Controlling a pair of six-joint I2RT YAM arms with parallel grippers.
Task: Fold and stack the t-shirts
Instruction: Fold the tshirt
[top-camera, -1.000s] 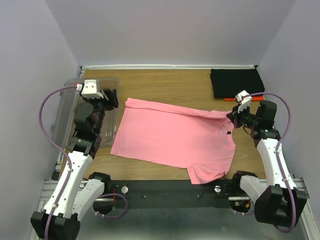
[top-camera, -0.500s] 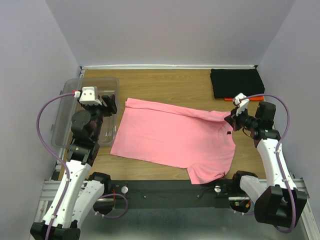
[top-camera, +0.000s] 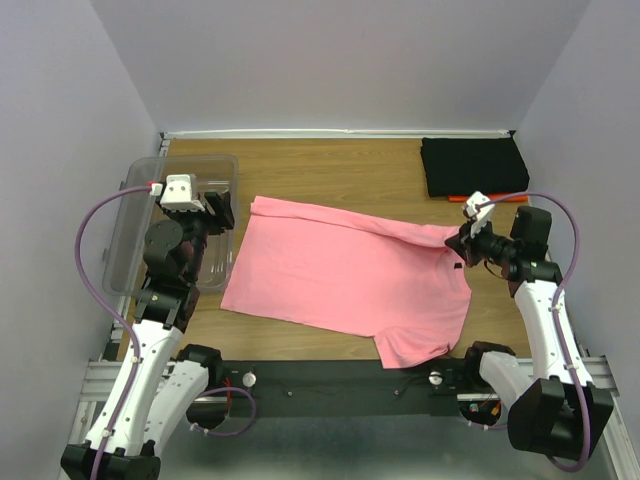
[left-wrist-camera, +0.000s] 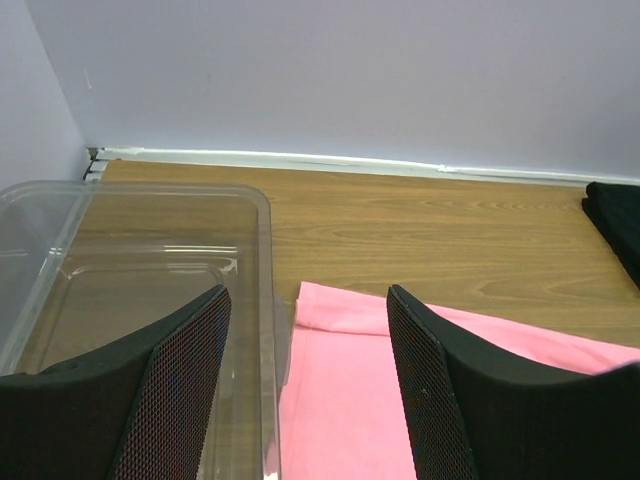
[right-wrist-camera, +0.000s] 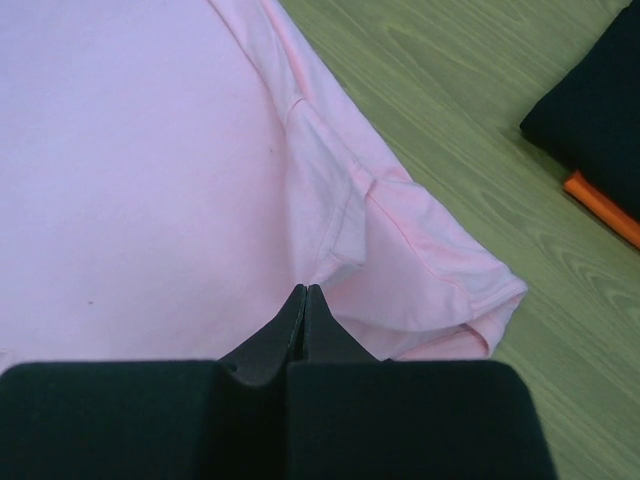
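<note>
**Status, pink t-shirt (top-camera: 340, 275).** Lies spread flat on the counter (top-camera: 340, 165), centre, collar end toward the right arm. One sleeve hangs near the front edge.

**Right hand (top-camera: 462, 240).** Tips pressed together. Wrist view shows them closed on a pinch of pink cloth at the far sleeve seam (right-wrist-camera: 330, 265). Over the last sec. the hand has crept inward and slightly toward the near edge, and the pinched corner has come along with it. Judgement: the first fold, sleeve over body, is nearly done. Most of the shirt hasn't moved yet.

**Left hand (top-camera: 222, 208).** Spread wide, nothing between the fingers (left-wrist-camera: 180, 380). It has pulled back a little toward the clear tub (top-camera: 135, 215) and then stopped, hovering over the tub rim beside the shirt's hem corner. Prob. waiting for its turn.

**Stack.** Black t-shirt (top-camera: 472, 165) is folded at the far right corner, and an orange-red t-shirt (top-camera: 512, 197) edge peeks out from under it.

**Markings.** No legible brand, label or text. A dark speck at the collar is too small to read.
</note>
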